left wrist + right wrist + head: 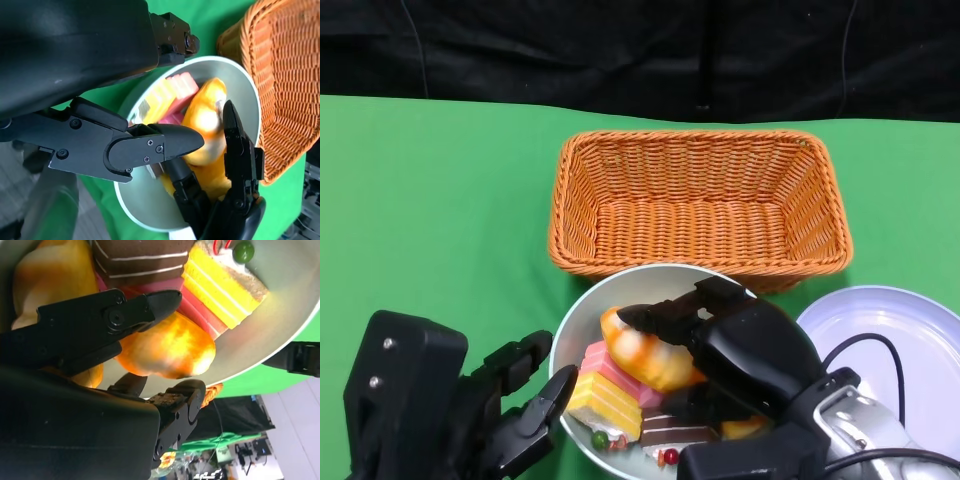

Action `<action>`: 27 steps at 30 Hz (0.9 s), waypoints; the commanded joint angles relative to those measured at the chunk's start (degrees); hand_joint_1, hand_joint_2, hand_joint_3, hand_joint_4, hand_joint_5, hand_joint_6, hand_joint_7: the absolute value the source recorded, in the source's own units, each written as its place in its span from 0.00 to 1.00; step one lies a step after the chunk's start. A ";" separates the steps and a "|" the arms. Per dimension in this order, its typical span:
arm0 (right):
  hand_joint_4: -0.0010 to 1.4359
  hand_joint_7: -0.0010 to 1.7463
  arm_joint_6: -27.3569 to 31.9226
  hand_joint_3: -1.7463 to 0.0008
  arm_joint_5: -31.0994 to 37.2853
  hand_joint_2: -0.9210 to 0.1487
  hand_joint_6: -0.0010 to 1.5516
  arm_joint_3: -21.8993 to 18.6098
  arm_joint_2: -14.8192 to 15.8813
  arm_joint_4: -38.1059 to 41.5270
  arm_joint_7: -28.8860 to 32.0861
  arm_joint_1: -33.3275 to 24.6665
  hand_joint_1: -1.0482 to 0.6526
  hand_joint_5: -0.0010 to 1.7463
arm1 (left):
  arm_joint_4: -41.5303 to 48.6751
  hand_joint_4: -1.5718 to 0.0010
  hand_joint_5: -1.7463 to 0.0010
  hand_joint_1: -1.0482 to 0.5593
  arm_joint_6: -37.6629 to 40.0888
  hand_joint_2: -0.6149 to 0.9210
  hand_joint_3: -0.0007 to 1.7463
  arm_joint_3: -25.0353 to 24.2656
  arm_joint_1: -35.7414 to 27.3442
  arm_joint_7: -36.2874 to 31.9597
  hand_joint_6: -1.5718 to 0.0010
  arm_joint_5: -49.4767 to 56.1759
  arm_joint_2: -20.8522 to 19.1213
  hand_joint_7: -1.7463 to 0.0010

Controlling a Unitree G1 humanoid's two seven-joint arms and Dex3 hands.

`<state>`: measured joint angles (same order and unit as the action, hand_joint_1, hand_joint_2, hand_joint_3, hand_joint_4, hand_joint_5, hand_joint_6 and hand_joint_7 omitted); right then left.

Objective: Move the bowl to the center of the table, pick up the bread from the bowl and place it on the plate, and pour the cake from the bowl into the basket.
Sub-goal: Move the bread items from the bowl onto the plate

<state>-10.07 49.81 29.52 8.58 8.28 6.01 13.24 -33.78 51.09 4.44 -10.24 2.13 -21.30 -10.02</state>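
Green tabletop (430, 200): bowl (582, 318) sits lower centre of the head frame, just below the empty wicker basket (700, 200), with the plate (910, 330) at lower right. Right hand (695, 335) reaches into the bowl with fingers (150, 307) closing around the orange bread (645, 355), which lies against the cake (610, 395) slices. Left hand (520, 400) at lower left is spread wide beside the bowl rim, holding nothing.

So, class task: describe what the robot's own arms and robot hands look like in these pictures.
Both robot hands, left and right, are black with blocky, jointed fingers fastened by small screws. The right forearm is silver, with a thin black cable looping beside its wrist.
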 commanded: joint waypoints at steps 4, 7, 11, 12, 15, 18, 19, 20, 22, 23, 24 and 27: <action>0.51 0.13 -2.26 0.93 -1.37 0.00 0.48 -0.56 -0.99 3.14 7.49 0.04 0.45 0.46 | -3.28 0.92 0.95 0.27 -5.47 1.00 0.29 -0.51 -3.13 0.44 0.92 4.53 -2.23 0.97; 0.56 0.15 -4.29 0.91 -2.41 0.00 0.57 -0.74 -1.06 3.78 9.78 0.46 0.49 0.54 | -4.31 0.92 0.95 0.27 -8.13 1.00 0.29 -0.86 -4.75 0.44 0.93 6.82 -3.08 0.98; 0.67 0.57 -9.98 0.72 -2.94 0.22 0.66 -1.11 -0.89 5.47 16.59 1.12 0.56 0.88 | -3.94 0.91 0.94 0.27 -14.38 1.00 0.29 -1.78 -7.53 0.60 0.93 8.96 -2.36 0.98; 0.70 0.78 -11.98 0.48 -2.67 0.41 0.60 -1.20 -0.89 6.19 19.60 1.36 0.56 0.94 | -3.13 0.91 0.93 0.28 -16.94 1.00 0.28 -2.28 -8.31 0.78 0.93 8.67 -1.20 0.98; 0.74 0.98 -14.95 0.18 -2.09 0.65 0.54 -1.23 -0.75 7.75 24.07 2.06 0.56 0.99 | -1.44 0.90 0.93 0.27 -21.49 1.00 0.26 -2.79 -9.47 1.31 0.92 8.30 0.62 0.98; 0.71 0.99 -17.68 0.14 -3.46 0.66 0.52 -2.11 -0.59 7.53 26.11 2.49 0.55 1.00 | 0.72 0.88 0.92 0.26 -25.31 1.00 0.25 -2.80 -9.79 2.04 0.91 7.94 2.29 0.98; 0.71 0.99 -18.51 0.13 -3.91 0.66 0.51 -2.48 -0.53 7.05 26.39 2.43 0.55 1.00 | 1.12 0.88 0.91 0.26 -26.01 1.00 0.26 -2.77 -9.93 2.17 0.91 7.90 2.74 0.98; 0.71 1.00 -19.02 0.13 -4.13 0.66 0.51 -2.73 -0.51 6.78 26.47 2.37 0.55 1.00 | 1.32 0.88 0.91 0.25 -26.39 1.00 0.26 -2.76 -10.03 2.28 0.90 7.94 2.99 0.98; 0.71 1.00 -19.67 0.12 -4.15 0.66 0.51 -3.07 -0.57 6.67 26.61 2.30 0.55 1.00 | 1.57 0.88 0.91 0.25 -26.88 1.00 0.27 -2.74 -10.17 2.41 0.90 8.08 3.24 0.98; 0.71 1.00 -19.83 0.12 -4.09 0.66 0.51 -3.19 -0.63 6.74 26.58 2.29 0.55 1.00 | 1.64 0.88 0.91 0.25 -27.03 1.00 0.27 -2.75 -10.19 2.48 0.90 8.14 3.30 0.98; 0.71 1.00 -19.94 0.12 -4.04 0.66 0.51 -3.27 -0.67 6.79 26.57 2.28 0.55 1.00 | 1.68 0.88 0.91 0.25 -27.11 1.00 0.27 -2.77 -10.21 2.54 0.90 8.20 3.36 0.98; 0.72 0.99 -22.82 0.09 -6.72 0.68 0.52 -4.79 0.12 1.84 25.66 0.84 0.53 1.00 | 1.64 0.88 0.91 0.24 -27.11 1.00 0.28 -2.43 -10.60 2.44 0.90 8.48 3.85 0.98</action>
<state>-31.23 44.93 26.24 7.98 12.93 31.70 14.49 -32.44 24.99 2.49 -20.44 4.26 -13.15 -5.97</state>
